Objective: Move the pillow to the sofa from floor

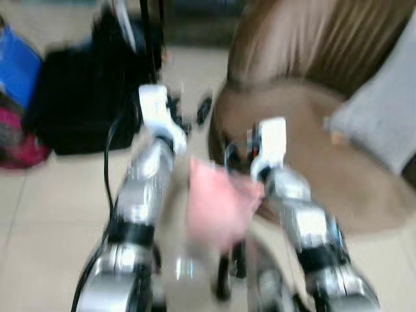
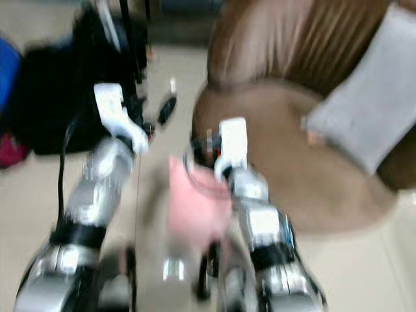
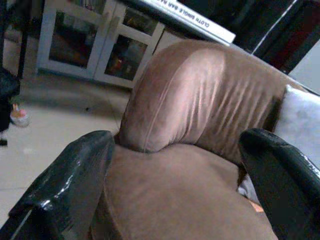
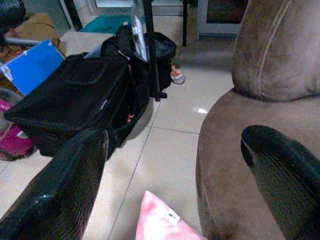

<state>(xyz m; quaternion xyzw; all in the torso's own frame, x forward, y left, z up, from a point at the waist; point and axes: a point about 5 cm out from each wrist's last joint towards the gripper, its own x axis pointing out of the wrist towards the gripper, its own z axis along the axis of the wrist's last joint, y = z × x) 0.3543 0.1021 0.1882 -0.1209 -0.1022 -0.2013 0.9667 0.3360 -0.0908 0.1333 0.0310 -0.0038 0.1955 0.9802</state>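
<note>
Two silver arms reach out in front. Between them sits the pink pillow (image 1: 218, 205), low by the floor (image 1: 39, 214), just in front of the brown sofa (image 1: 305, 123). The left hand (image 3: 175, 185) is wide open and holds nothing. The right hand (image 4: 175, 180) is wide open too, just above the pillow. The head views are blurry. I think a grab now could miss, or the soft pillow could slip out.

place: home living room | cues: brown sofa (image 3: 190, 150), glass-door cabinet (image 3: 95, 45), tiled floor (image 4: 165, 135)
</note>
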